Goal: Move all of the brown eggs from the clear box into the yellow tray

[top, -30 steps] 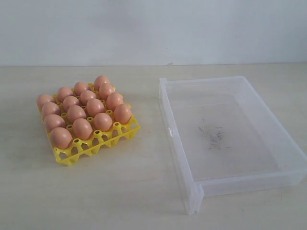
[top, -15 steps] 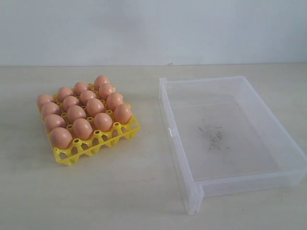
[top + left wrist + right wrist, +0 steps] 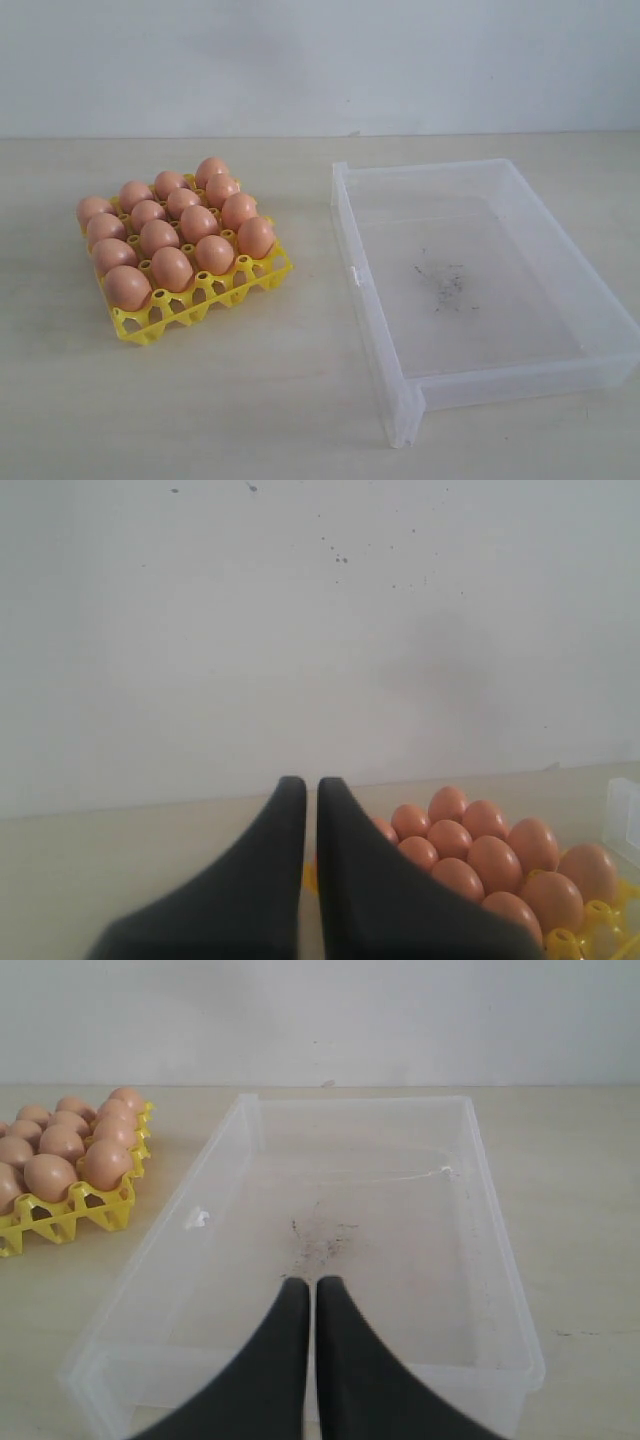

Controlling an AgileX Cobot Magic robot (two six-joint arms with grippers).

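Observation:
Several brown eggs (image 3: 172, 268) fill the cups of the yellow tray (image 3: 205, 296) at the left of the exterior view. The clear box (image 3: 592, 368) lies to its right and holds no eggs, only dark scuff marks on its floor. Neither arm shows in the exterior view. My left gripper (image 3: 311, 784) is shut with nothing between its black fingers, and the brown eggs (image 3: 497, 862) in the yellow tray (image 3: 600, 920) sit just beyond it. My right gripper (image 3: 314, 1284) is also shut and empty, held over the near end of the clear box (image 3: 500, 1250), with the brown eggs (image 3: 106, 1163) off to one side.
Everything rests on a pale wooden table (image 3: 250, 400) that ends at a plain white wall (image 3: 320, 60). A strip of bare tabletop separates the tray from the box.

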